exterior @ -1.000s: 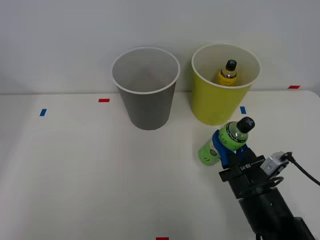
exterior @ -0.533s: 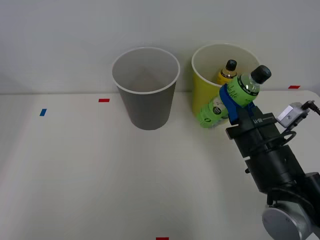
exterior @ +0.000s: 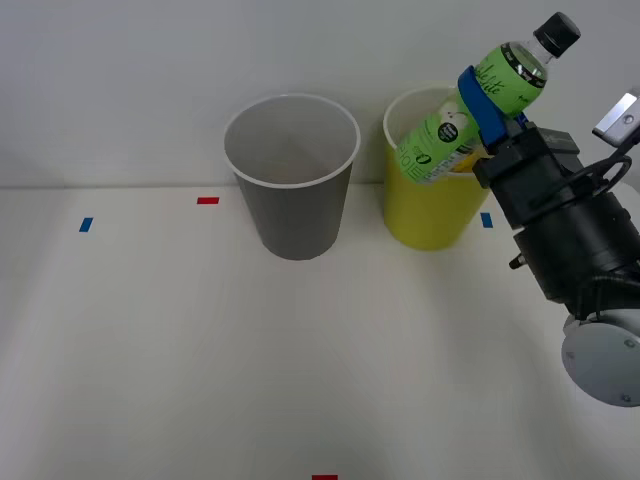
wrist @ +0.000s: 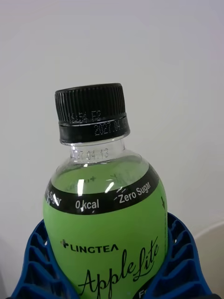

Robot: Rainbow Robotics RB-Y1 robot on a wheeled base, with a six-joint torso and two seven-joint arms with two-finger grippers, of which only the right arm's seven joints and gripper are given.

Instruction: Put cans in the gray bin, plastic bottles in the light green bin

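My right gripper [exterior: 489,98] is shut on the bright green plastic bottle [exterior: 512,78], held in the air. The bottle is tilted, its black cap [exterior: 558,32] up and to the right. Its base sits in front of the light green bin's [exterior: 425,215] opening in the front view. The gray bin [exterior: 295,215] stands left of it, with nothing showing inside. In the right wrist view the bottle [wrist: 105,219] rises between my blue ribbed fingers [wrist: 39,261], cap [wrist: 91,112] against the white wall. The cans are out of view.
Both bins stand at the back of a white table against a pale wall. Small tape marks lie on the table: red [exterior: 208,200], blue [exterior: 86,225], blue [exterior: 486,220] beside the light green bin, and red [exterior: 325,477] at the front edge.
My right gripper has lifted the green bottle from near the table up and back to the light green bin's rim. The yellow bottle seen inside that bin earlier is now hidden behind it.
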